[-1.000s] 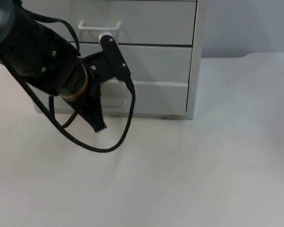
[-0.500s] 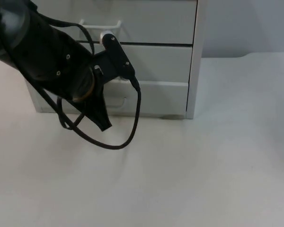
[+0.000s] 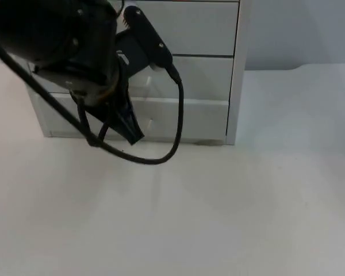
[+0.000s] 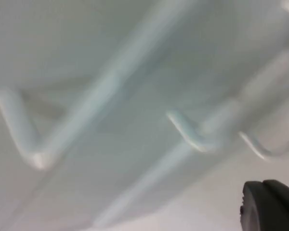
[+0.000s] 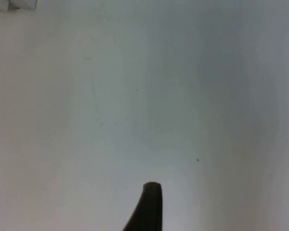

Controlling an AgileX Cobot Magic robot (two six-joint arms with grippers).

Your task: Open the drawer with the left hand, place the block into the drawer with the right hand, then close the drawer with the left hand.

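A white drawer cabinet (image 3: 207,69) stands at the far side of the white tabletop (image 3: 218,218), its fronts stacked one above another and all of them flush and closed but the lowest, which stands out slightly. The black left arm (image 3: 63,40) reaches in from the far left and crosses in front of the cabinet's left half, covering much of the upper and middle fronts. Its left pincer (image 3: 129,129) points down and to the right, its dark tip hanging just in front of the lowest drawer (image 3: 195,118), close to where that front meets the tabletop. From where the arm blocks the view, whether the pincer's fingers are apart or together cannot be told. Seen from the left wrist, the cabinet front sits very near, with pale white drawer handles (image 4: 192,134) standing out from the panels and one black fingertip (image 4: 272,204) just short of them; the handles are blurred, and which drawer each belongs to cannot be made out. To the right of the cabinet the tabletop stretches bare and white towards the grey partition wall (image 3: 299,29). The right wrist view looks onto plain white tabletop with a single black fingertip of the right pincer (image 5: 149,207) rising over it, and a small white edge (image 5: 21,5) showing farther off; whether that pincer is open or closed cannot be told either. The block named in the task cannot be made out anywhere on the tabletop or at the cabinet.
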